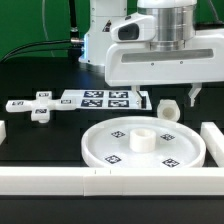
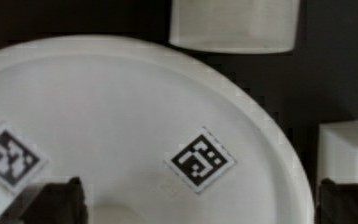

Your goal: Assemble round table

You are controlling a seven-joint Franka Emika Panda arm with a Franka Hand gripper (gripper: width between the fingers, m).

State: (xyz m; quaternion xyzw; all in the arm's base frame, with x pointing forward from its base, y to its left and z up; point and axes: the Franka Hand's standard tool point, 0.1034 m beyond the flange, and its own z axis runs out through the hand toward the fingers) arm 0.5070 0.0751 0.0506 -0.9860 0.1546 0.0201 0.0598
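Observation:
The large round rimmed disc [image 1: 140, 146] lies flat at the front of the table with a raised hub [image 1: 142, 138] at its middle and several square tags on its face. It fills the wrist view [image 2: 123, 130]. The short thick cylinder post [image 1: 168, 108] lies on its side just behind the disc, and also shows in the wrist view [image 2: 234, 25]. The small cross-shaped piece [image 1: 40, 106] lies at the exterior view's left. My gripper [image 1: 172, 92] hovers over the disc's far edge near the post. In the wrist view the gripper [image 2: 197, 200] is open wide and empty, with its dark fingers [image 2: 51, 200] apart over the disc.
The marker board [image 1: 105, 98] lies behind the disc. White border rails run along the front [image 1: 100, 182], the exterior view's right [image 1: 212, 140] and left [image 1: 3, 130]. A rail end shows in the wrist view [image 2: 345, 150]. The robot base stands at the back.

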